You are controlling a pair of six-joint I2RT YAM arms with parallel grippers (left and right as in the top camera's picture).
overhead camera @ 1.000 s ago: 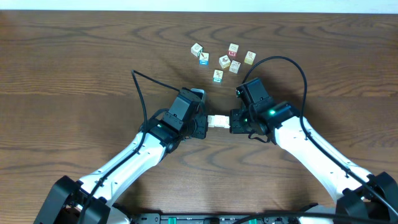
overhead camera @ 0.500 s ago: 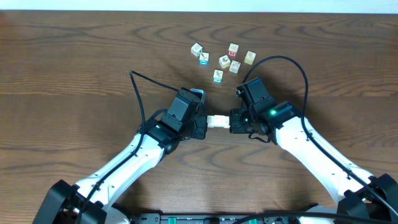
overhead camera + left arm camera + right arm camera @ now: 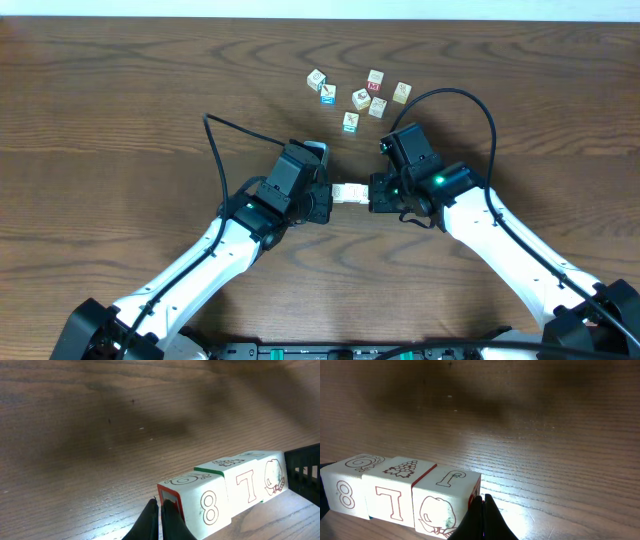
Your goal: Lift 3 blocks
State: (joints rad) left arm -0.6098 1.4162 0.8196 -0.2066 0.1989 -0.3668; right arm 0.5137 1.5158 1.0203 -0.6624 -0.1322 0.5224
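Observation:
Three pale blocks (image 3: 350,194) form a short row end to end at the table's middle. My left gripper (image 3: 329,197) is shut and presses its closed tips against the row's left end. My right gripper (image 3: 372,195) is shut too and pushes on the right end. The left wrist view has the left gripper (image 3: 159,505) against the red-edged end of the "8" block (image 3: 206,506), then the "7" block (image 3: 245,485). In the right wrist view the right gripper (image 3: 482,499) touches the apple block (image 3: 440,507). The row hangs well above the wood.
Several small cubes with coloured faces (image 3: 361,96) lie scattered at the back, beyond both grippers. A black cable (image 3: 215,150) loops off the left arm and another cable (image 3: 470,105) arcs over the right arm. Bare dark wood (image 3: 120,120) surrounds the arms.
The left arm's elbow and its cable have shifted slightly to the left. The row of blocks stays squeezed between both shut grippers in nearly the same spot.

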